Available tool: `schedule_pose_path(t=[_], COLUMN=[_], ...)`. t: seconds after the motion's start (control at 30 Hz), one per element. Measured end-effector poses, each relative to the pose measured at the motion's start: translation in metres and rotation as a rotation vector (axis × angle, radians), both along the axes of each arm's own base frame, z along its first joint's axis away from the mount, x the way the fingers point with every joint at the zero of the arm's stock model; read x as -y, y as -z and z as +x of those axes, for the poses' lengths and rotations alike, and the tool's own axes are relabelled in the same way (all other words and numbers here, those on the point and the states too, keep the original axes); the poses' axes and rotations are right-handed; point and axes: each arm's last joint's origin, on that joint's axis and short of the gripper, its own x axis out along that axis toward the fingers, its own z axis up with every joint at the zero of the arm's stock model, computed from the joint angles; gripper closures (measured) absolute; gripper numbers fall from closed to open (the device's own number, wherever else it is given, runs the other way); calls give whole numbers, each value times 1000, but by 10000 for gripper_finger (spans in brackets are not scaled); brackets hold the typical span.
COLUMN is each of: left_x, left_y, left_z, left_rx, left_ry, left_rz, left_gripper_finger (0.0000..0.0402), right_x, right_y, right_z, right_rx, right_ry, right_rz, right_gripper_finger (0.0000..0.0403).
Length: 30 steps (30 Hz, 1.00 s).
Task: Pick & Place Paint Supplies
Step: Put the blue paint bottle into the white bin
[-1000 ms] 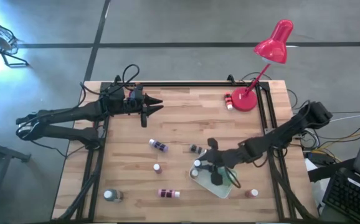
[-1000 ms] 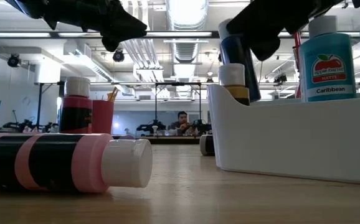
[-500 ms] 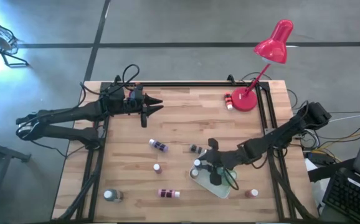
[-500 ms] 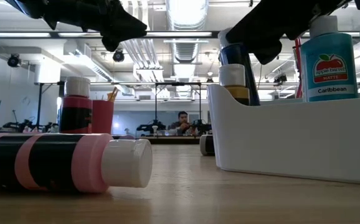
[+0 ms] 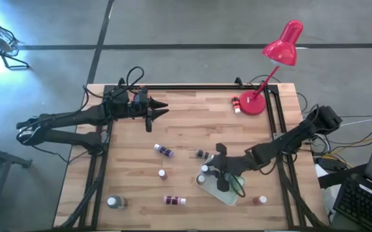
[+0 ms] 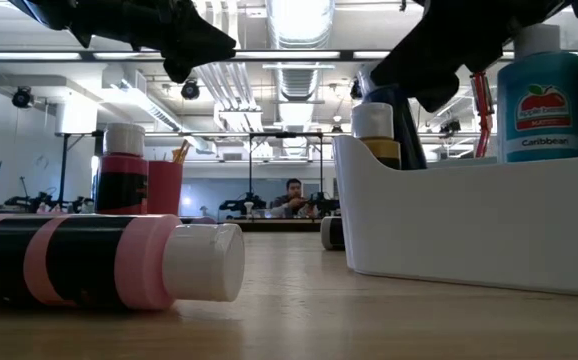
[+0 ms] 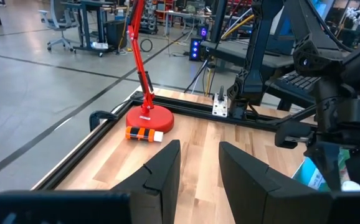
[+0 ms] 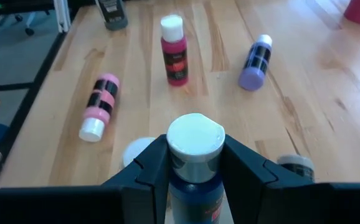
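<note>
Teal "Caribbean" bottle point(image 6: 539, 95) — white bin point(image 6: 469, 225)

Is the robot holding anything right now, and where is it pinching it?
Yes. The right gripper pinches a dark blue, white-capped paint bottle at its neck, just under the cap, above the white plastic bin. The left gripper holds nothing.

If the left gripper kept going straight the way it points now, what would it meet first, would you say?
Probably nothing on the table: it would pass well above the orange bottle lying at the red lamp base; the bare table before the left gripper looks free, though depth is unclear.
</note>
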Motion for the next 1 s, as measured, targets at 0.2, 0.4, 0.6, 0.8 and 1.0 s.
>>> schedule_pose_path(t=[0.2,0.4,0.6,0.8,1.0], left_x=[0,0,0,0,0], left_y=[0,0,0,0,0], left_z=[0,0,0,0,0], left_rx=[1,3,4,4,4], left_ry=[0,-1,-1,-5,-4], left_rz=[0,-1,-2,-1,-1], left_gripper_finger=[284,284,284,284,284], right_x=[1,5,4,4,4], right_y=[0,-2,0,1,1], right_z=[-1,2,3,3,3], right_rx=[-7,-12,-12,-13,-14], right_ry=[-19,-68,-61,-56,-50], right_rz=[-23,-2,16,23,32], right_gripper_finger=[295,295,295,295,295])
